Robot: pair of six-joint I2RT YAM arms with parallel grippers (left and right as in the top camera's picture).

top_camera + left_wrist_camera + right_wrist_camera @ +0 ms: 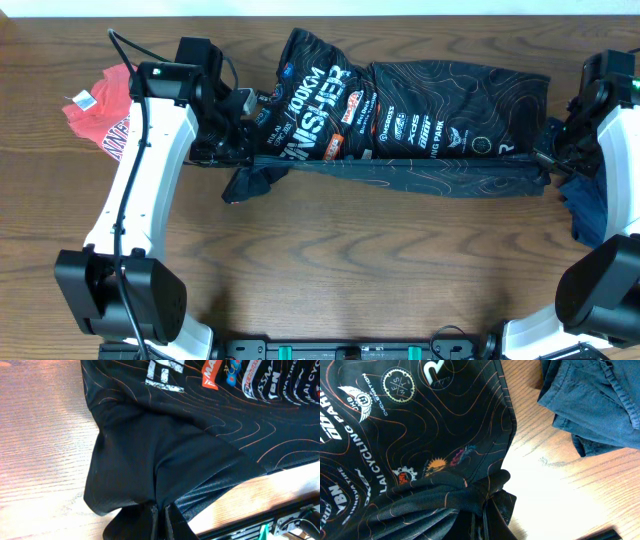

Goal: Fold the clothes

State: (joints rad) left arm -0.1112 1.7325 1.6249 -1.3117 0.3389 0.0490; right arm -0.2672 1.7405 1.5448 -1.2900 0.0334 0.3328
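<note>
Overhead, the black T-shirt (420, 120) lies lengthwise along the far edge of the table (350, 260), its near hem taut between the left gripper (238, 152) and right gripper (545, 160), both clamped on it.

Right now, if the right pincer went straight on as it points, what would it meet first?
The black shirt: the right pincer is shut on its bunched edge, with more of that shirt probably lying just ahead; depth is unclear.

Bench (380, 260), seen from overhead: the central T-shirt (420, 120) lies across the middle, its near edge pinched by the left tool (235, 155) at 9 o'clock and the right tool (548, 160) at 3 o'clock. The second T-shirt (105, 105) lies at 10 o'clock, the third T-shirt (588, 205) at 4 o'clock.
</note>
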